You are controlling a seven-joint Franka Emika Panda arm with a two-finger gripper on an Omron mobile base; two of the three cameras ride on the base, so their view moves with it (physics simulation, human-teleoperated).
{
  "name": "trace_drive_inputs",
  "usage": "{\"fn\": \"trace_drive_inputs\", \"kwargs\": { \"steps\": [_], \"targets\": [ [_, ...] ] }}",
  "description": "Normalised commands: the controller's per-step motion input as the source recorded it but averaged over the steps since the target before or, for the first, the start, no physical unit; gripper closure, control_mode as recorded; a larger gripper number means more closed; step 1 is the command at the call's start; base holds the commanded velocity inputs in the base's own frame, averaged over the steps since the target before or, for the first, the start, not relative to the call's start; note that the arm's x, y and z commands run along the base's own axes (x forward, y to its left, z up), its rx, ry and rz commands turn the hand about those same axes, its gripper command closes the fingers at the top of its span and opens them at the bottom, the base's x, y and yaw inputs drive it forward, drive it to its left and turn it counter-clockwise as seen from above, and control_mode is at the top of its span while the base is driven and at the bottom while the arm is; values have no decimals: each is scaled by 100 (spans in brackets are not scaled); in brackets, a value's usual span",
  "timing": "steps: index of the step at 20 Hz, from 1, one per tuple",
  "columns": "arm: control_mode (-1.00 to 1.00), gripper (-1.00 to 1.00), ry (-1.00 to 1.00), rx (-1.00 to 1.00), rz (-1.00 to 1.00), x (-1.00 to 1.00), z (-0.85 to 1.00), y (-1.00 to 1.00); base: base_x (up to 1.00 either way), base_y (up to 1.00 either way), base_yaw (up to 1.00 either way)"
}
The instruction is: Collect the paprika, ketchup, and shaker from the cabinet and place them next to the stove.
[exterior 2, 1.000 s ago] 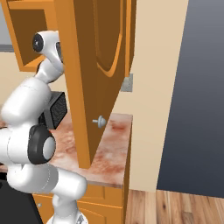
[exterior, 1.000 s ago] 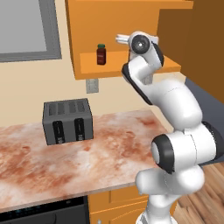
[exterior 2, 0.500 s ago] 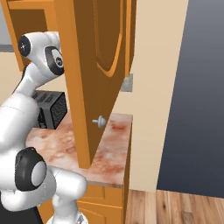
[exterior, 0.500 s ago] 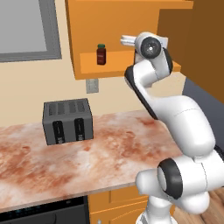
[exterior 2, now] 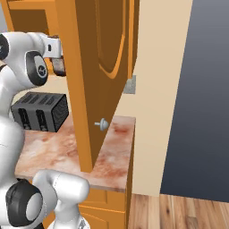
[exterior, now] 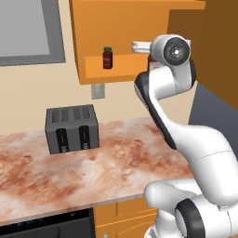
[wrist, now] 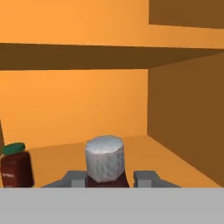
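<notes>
Orange cabinet shelf: we see gripper fingers clamped on either side of ketchup, bottom centre of hand view, gripped below its grey cap, likely so bottle lifts out upright. Paprika stands lower left, apart, not yet collected.

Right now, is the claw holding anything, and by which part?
Yes: the claw is shut on the ketchup bottle, its fingers on either side of the dark red neck just below the pale cap.
</notes>
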Motion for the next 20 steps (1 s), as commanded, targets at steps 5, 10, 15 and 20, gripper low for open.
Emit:
{"fn": "trace_drive_inputs", "kwargs": {
  "steps": [5, 10, 15, 20],
  "targets": [
    [-100, 100, 0, -3, 6, -87, -38, 0, 0, 0, 0],
    [-100, 100, 0, -5, 5, -83, -46, 0, 0, 0, 0],
    [-100, 100, 5, -11, 5, -40, -52, 5, 0, 0, 0],
    [-100, 100, 8, -3, 5, -1, -38, 8, 0, 0, 0]
  ]
}}
